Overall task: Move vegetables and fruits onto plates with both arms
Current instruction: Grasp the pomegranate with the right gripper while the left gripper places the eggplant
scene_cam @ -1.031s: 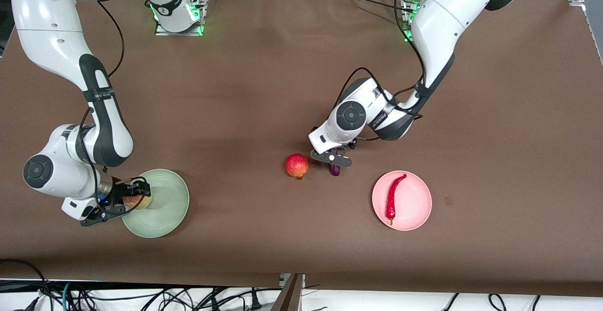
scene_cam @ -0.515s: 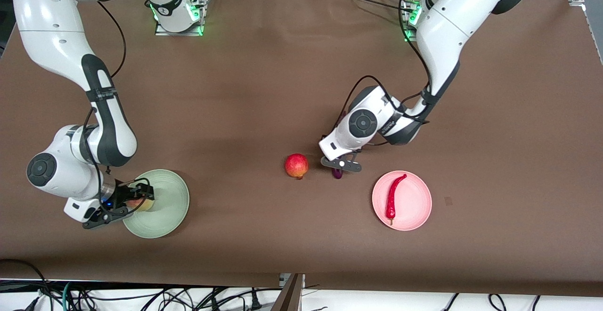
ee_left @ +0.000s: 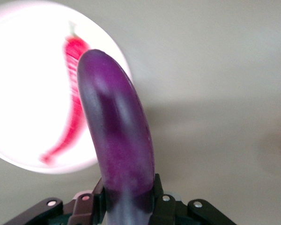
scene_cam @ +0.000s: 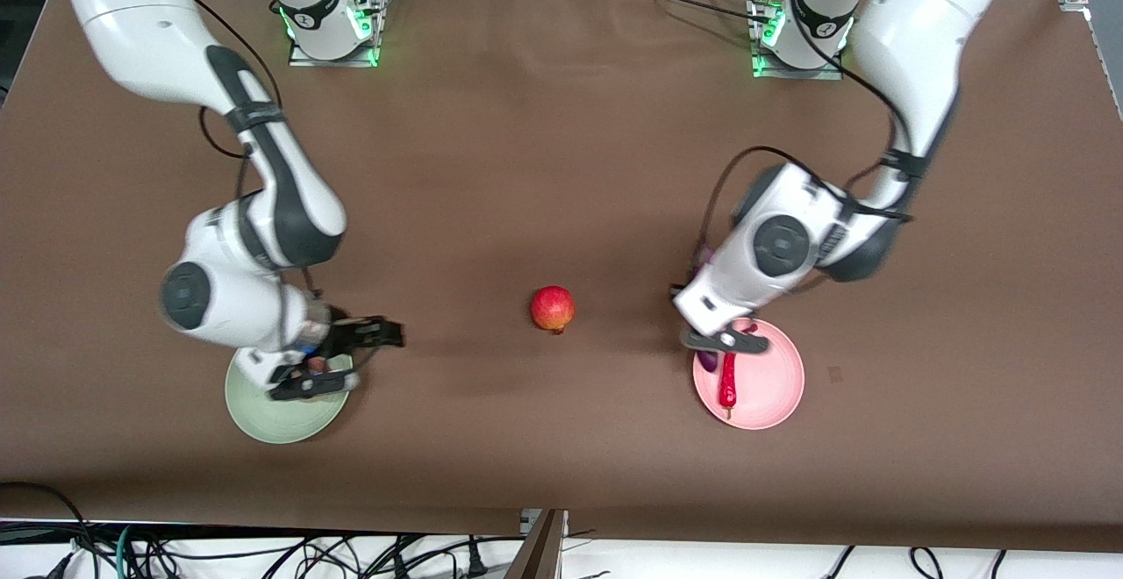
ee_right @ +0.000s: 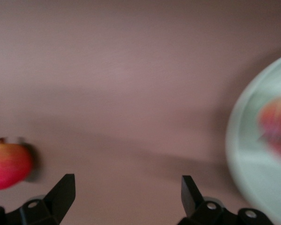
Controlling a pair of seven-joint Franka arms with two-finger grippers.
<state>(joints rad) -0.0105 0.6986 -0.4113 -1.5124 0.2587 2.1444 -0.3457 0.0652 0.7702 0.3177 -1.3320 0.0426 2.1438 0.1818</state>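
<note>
Left tool (scene_cam: 722, 344) grips the purple eggplant (ee_left: 116, 140), fingers clamped around its middle, and hangs over the pink plate (scene_cam: 772, 390) at the rim toward the desk's middle. Red chili (scene_cam: 727, 386) lies on that plate. Right tool (scene_cam: 338, 358) has its fingers spread wide with nothing between them, above the green plate (scene_cam: 263, 412) at its edge. Peach (ee_right: 276, 124) rests on the green plate. Pomegranate (scene_cam: 553, 308) sits on the brown desk (scene_cam: 526, 167) between the two plates, apart from both.
</note>
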